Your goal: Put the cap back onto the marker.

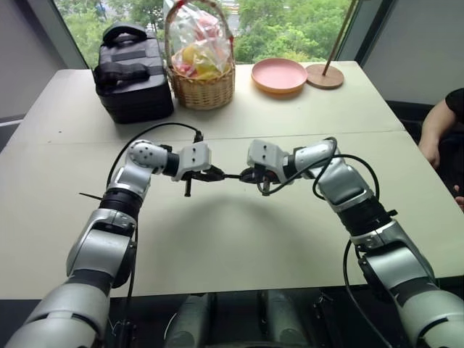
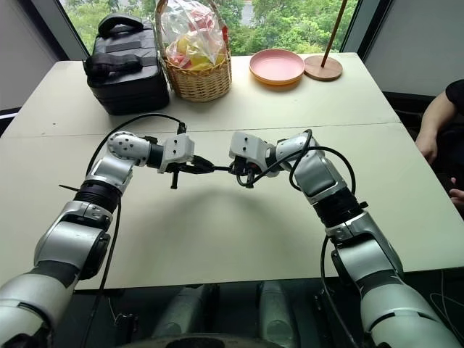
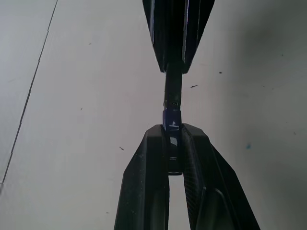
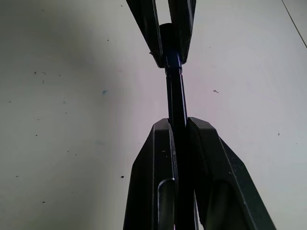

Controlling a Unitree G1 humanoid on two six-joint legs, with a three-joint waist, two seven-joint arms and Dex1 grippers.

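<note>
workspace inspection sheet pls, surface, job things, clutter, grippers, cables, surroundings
surface: pale table, a seam running across it, a few small dark specks.
job's things: cap pinched in the left gripper; marker pinched in the right gripper; the two meet end to end in the air above the table; cannot tell if the cap is fully seated.
clutter: black case, wicker basket of wrapped goods, pink plate, round wooden base with a pole, all at the far edge.
grippers: both shut, tips facing each other.
cables: black cable looped over the left wrist, another cable over the right.
surroundings: window with greenery behind; a person's arm at the right side.
</note>
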